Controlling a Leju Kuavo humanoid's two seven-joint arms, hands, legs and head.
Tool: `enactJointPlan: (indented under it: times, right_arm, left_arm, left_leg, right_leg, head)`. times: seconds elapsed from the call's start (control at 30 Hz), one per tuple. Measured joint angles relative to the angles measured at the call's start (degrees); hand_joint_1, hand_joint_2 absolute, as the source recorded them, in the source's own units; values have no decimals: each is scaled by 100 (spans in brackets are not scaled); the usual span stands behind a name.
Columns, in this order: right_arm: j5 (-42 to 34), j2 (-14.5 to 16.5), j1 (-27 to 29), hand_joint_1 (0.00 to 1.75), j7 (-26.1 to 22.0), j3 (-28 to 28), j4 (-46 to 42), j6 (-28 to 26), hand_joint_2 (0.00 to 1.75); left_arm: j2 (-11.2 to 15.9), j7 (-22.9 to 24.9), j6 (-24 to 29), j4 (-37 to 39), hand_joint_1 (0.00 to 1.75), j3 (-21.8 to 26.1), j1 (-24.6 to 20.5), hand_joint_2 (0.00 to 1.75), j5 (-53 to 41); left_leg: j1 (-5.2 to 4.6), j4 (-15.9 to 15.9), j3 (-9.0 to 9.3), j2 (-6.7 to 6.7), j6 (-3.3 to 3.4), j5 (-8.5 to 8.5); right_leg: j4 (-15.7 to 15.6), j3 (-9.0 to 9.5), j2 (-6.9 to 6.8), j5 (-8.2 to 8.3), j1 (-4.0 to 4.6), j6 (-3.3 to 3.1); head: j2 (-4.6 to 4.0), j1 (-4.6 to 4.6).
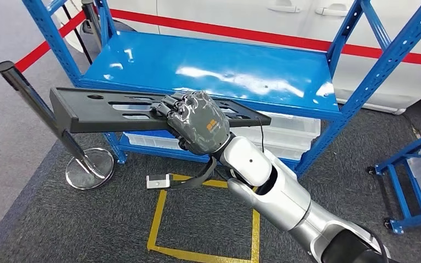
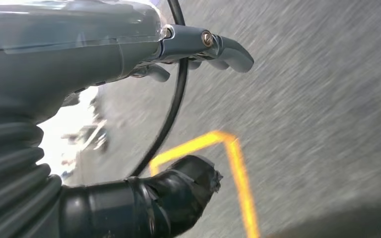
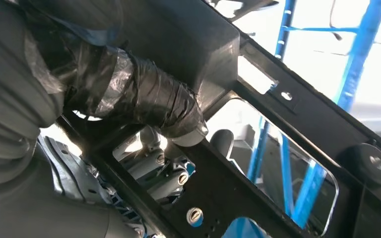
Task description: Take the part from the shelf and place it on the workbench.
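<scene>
1. The part [image 1: 109, 109], a long flat black panel with slots and holes cut through it, is held in the air in front of the blue shelf [image 1: 214, 71], level with the front edge of the upper board.
2. Its long axis runs side to side across the head view, roughly along the shelf's front edge. One end reaches out to the left near a black post [image 1: 33, 104], and that end sits a little higher and nearer the camera.
3. The broad face of the part is turned mostly upward, tilted slightly.
4. The right hand [image 1: 197, 121] holds the part near its right half, with the back of the hand facing up and the fingers [image 1: 167, 107] curled over the top face.
5. In the right wrist view the taped thumb [image 3: 144, 99] presses against the underside of the part [image 3: 287, 129], while fingers show through one of its openings.
6. The right arm [image 1: 274, 192] reaches up from the lower right, stretched forward and leftward.
7. The left hand [image 2: 129, 54] hangs over grey carpet marked with yellow tape [image 2: 233, 163]. It holds nothing and its fingers are gently bent, apart from the thumb.
</scene>
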Motion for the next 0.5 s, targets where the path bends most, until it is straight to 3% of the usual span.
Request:
enactJointPlan:
  times: [0.03,0.07,0.1,0.13,0.2,0.23,0.3,0.37,0.4,0.43,0.5]
  right_arm:
    - [-44,-1,1,175,-21,-2,-1,-1,175]
    - [-90,-4,4,175,-45,-3,0,-3,175]
    - [-128,-8,8,175,-66,-4,1,-2,175]
    - [-153,-11,10,175,-88,-4,0,-1,175]
    - [-182,3,8,175,-129,-2,-7,9,175]
    - [-179,32,5,175,-140,0,-13,22,175]
    - [-92,181,-12,175,-59,48,-6,85,175]
    - [47,417,-48,175,105,181,42,141,175]
    - [96,516,-68,175,178,255,80,149,175]
    - [124,588,-86,175,229,312,112,142,175]
    - [135,640,-126,175,279,362,165,104,175]
  left_arm:
    - [-39,141,-64,0,0,1,-31,175,-23]
    - [-86,262,-122,0,0,1,-61,175,-38]
    - [-130,349,-166,-1,0,2,-94,175,-47]
    - [-167,393,-190,-1,0,2,-122,175,-49]
    - [-207,359,-176,-5,0,5,-146,175,-3]
    - [-210,258,-150,-10,0,18,-140,175,59]
    - [-176,-134,-118,-22,0,97,-100,175,247]
    - [-99,-505,-146,-25,0,214,-39,175,379]
    - [-72,-547,-157,-19,0,260,-18,175,386]
    - [-58,-480,-158,-14,0,291,-11,175,357]
    - [-99,-171,-132,-4,0,314,-17,175,247]
  left_leg:
    - [15,360,-92,96,-29,-266]
    - [34,709,-160,143,-64,-423]
    - [55,966,-180,170,-101,-455]
    - [80,1063,-118,192,-141,-370]
    - [124,705,275,303,-212,-112]
    - [106,369,528,411,-237,-89]
    - [53,-122,820,574,-186,-201]
    - [16,-241,812,536,-56,-217]
    - [18,-261,776,489,13,-167]
    - [22,-283,736,441,87,-107]
    - [33,-317,628,332,200,25]
  right_leg:
    - [7,-63,-80,42,-9,13]
    - [48,-141,-169,67,-18,40]
    - [108,-228,-260,83,-31,64]
    - [181,-322,-354,94,-47,80]
    - [357,-505,-511,96,-76,120]
    - [451,-591,-573,89,-78,150]
    - [585,-705,-667,97,-64,222]
    - [616,-753,-755,149,-66,286]
    - [631,-771,-733,129,-83,319]
    - [693,-798,-634,22,-105,349]
    - [1117,-911,-309,-455,-132,384]
  head:
    - [-1,1]
    - [-1,-1]
    - [-1,0]
    - [-1,-1]
    - [-1,-1]
    - [-1,-3]
    - [-1,8]
    - [-1,20]
    - [-1,20]
    - [-1,19]
    - [-1,24]
